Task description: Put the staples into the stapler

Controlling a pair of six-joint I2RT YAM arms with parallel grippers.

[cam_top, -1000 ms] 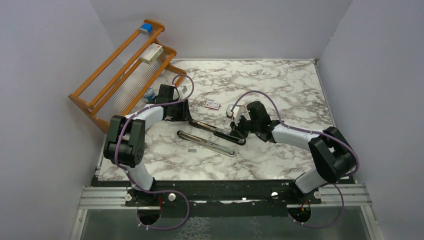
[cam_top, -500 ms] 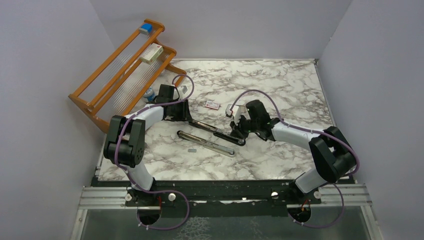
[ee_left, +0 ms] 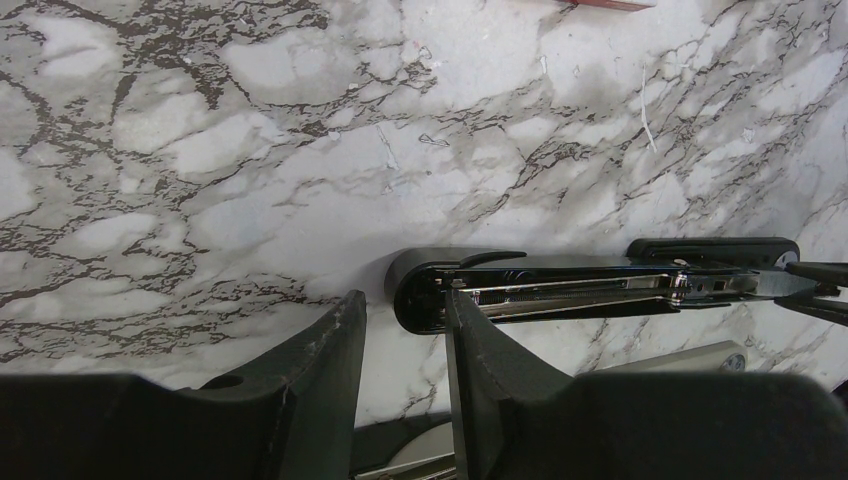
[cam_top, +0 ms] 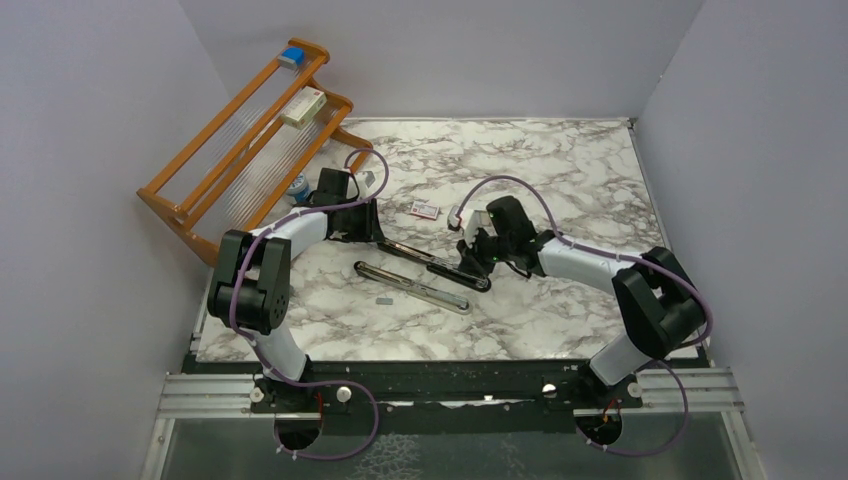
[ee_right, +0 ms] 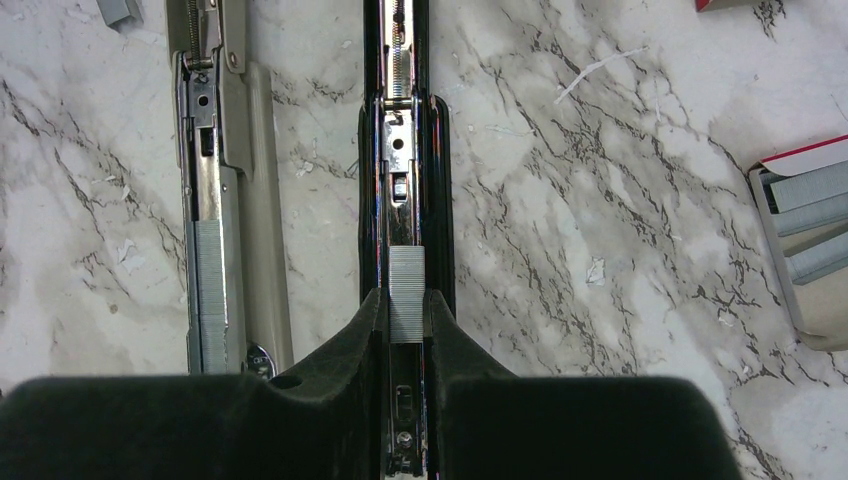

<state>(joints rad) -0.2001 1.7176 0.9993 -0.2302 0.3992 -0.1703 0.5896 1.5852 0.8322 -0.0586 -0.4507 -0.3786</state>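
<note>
Your right end effector (ee_right: 405,300) is pinching the staples (ee_right: 406,285) over the stapler (ee_right: 405,150) rail, left end effector (ee_left: 403,300) parted, marbled tabletop (cam_top: 560,160), lilac walls (cam_top: 760,150).

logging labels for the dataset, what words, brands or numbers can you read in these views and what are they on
No text reads clearly in any view.
Small red-and-white packet: printing too small to read.
White-and-red box: printing too blurred to read.
Slim black stapler, light grey stapler-like tool, silver-grey staples: no markings visible.
</note>
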